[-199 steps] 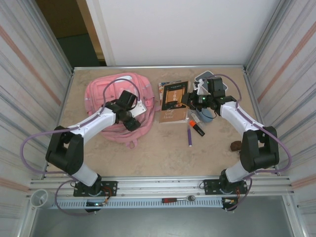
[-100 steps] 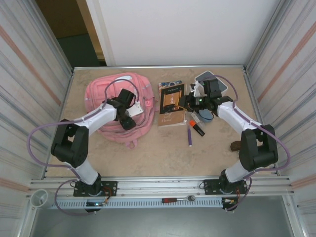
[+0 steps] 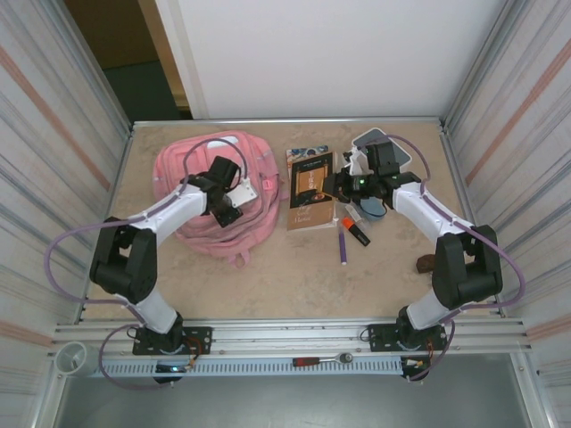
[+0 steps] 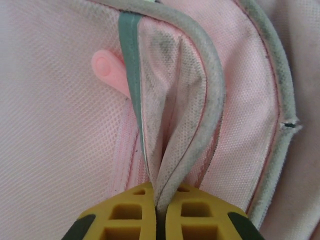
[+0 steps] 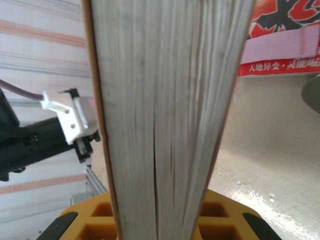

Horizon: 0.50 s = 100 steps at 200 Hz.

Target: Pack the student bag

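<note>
The student bag (image 3: 192, 178), pink and soft, lies at the table's back left. My left gripper (image 3: 229, 214) rests on its right part. In the left wrist view that gripper (image 4: 161, 212) is shut on a fold of the bag's pink fabric edged with grey piping (image 4: 200, 100); a pink zip pull (image 4: 111, 72) lies just left of the fold. My right gripper (image 3: 332, 187) is shut on a brown-covered book (image 3: 308, 178), held up at a slant right of the bag. In the right wrist view the book's page edges (image 5: 160, 100) stand between my yellow fingers (image 5: 225, 222).
A second book (image 3: 303, 214) lies flat under the held one. An orange marker (image 3: 355, 231) and a purple pen (image 3: 343, 245) lie right of it. A white-and-grey box (image 3: 379, 143) stands at the back, a brown lump (image 3: 426, 263) near the right arm. Walls enclose three sides.
My left gripper slid a little up the bag and shut on a fold of its fabric. The right gripper kept hold of the book and shifted it a little.
</note>
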{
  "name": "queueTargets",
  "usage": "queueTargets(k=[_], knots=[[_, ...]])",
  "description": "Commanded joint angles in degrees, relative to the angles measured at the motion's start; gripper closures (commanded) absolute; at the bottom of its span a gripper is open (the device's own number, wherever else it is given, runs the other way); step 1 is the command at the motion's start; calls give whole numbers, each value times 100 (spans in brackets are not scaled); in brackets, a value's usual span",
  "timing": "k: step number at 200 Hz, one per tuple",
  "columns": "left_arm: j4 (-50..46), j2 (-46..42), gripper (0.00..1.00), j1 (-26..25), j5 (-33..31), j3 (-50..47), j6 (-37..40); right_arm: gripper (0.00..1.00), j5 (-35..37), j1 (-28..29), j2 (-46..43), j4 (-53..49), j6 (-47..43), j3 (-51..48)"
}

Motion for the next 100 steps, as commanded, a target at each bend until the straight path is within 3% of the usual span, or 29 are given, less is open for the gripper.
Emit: queueTargets(k=[1, 51, 100], knots=[[198, -746, 100, 247, 293, 287, -622, 98, -391, 207, -95, 461, 85, 49], [866, -1621, 100, 737, 1290, 534, -1455, 98, -607, 488, 159, 1482, 1047, -268], [694, -1600, 100, 882, 1675, 1105, -1718, 98, -235, 1061, 461, 1870, 1685, -82]])
